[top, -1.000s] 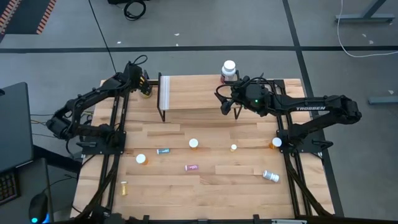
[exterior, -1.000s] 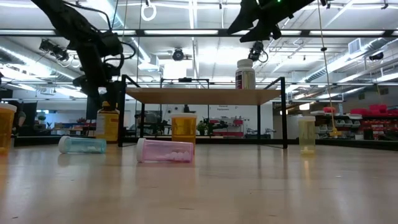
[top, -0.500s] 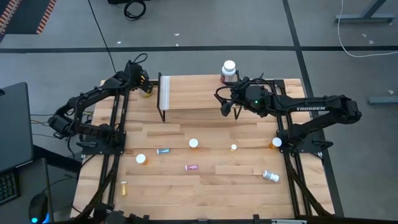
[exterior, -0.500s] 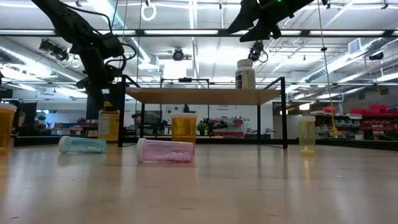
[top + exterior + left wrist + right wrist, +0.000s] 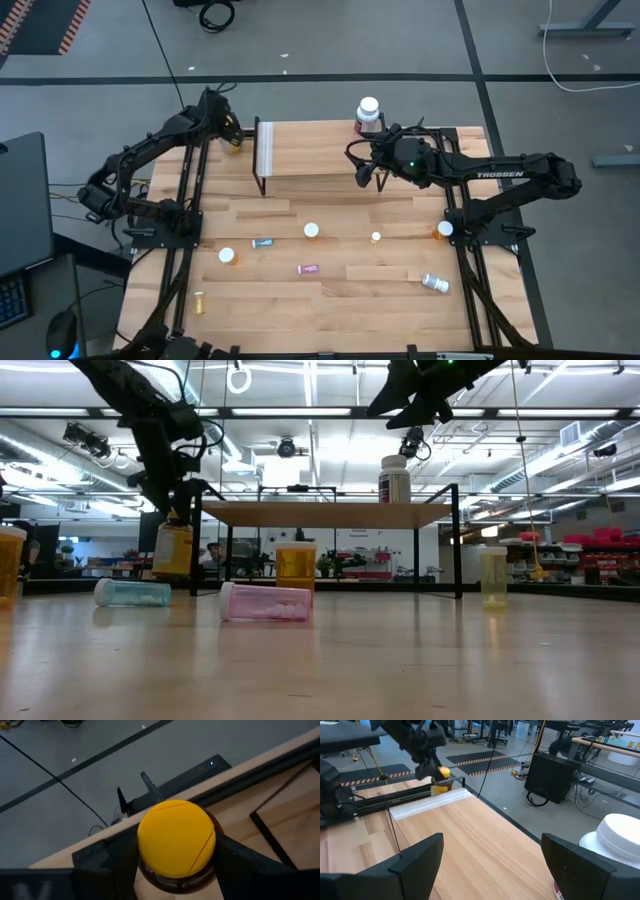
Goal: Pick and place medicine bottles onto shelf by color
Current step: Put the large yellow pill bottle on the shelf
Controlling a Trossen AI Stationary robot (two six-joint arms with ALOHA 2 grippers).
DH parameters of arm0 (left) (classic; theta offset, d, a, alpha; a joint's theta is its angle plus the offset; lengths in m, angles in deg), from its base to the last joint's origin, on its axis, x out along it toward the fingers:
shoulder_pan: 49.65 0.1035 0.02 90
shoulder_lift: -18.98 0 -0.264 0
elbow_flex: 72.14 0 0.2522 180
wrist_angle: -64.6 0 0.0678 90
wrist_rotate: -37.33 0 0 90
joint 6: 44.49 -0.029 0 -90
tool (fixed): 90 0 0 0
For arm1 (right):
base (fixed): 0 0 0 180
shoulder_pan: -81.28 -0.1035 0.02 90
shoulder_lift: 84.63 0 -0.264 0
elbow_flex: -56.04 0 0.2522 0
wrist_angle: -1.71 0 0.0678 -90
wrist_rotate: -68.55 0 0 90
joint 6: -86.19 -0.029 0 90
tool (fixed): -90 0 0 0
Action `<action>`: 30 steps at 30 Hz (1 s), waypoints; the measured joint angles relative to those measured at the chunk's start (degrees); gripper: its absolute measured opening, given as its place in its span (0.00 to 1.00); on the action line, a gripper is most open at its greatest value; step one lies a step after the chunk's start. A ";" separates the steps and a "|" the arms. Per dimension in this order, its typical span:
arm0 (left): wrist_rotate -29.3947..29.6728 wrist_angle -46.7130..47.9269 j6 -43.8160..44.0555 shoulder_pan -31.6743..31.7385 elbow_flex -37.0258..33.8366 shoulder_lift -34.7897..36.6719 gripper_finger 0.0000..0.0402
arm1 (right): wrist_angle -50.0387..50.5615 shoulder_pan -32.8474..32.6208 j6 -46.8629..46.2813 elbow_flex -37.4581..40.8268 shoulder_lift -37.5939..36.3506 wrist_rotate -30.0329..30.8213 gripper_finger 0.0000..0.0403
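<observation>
Yellow plastic fills my left wrist view: the cap of the big yellow bottle [image 5: 176,839] sits between my left jaws [image 5: 175,865], which look closed against its shoulder from both sides. In the low view the bottle [image 5: 173,548] hangs upright under my left arm, its base seemingly just clear of the counter [image 5: 320,660], though at this flat angle I cannot be sure it has left the wood. From above it is at the far left corner, just beside the shelf's [image 5: 310,152] left end.

I judge the bottle rigid and smooth, heavier than the small vials if it is full, so a pinch on the slick cap alone could slip. The ridge under the cap, where I hold it, seems the better spot, and keeping it upright should stop it swinging.

My right jaws [image 5: 371,172] hover spread wide and empty above the shelf's right end, near the white bottle [image 5: 369,112] standing there. Orange vials [image 5: 311,231], a teal vial [image 5: 263,243] and a pink vial [image 5: 308,269] are scattered on the counter nearer the front.
</observation>
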 joint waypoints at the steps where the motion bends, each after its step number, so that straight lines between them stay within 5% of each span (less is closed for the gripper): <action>1: -0.05 1.81 0.21 0.00 1.19 -0.02 0.54 | 0.09 -0.02 -0.03 0.00 -0.02 0.00 0.86; 21: 0.43 22.39 0.45 -7.91 30.28 1.11 0.56 | 3.08 0.00 -1.10 0.02 -1.15 0.56 0.86; 30: -3.23 21.45 0.11 -18.02 34.89 1.09 0.57 | 4.49 0.00 -2.03 0.02 -1.63 0.57 0.86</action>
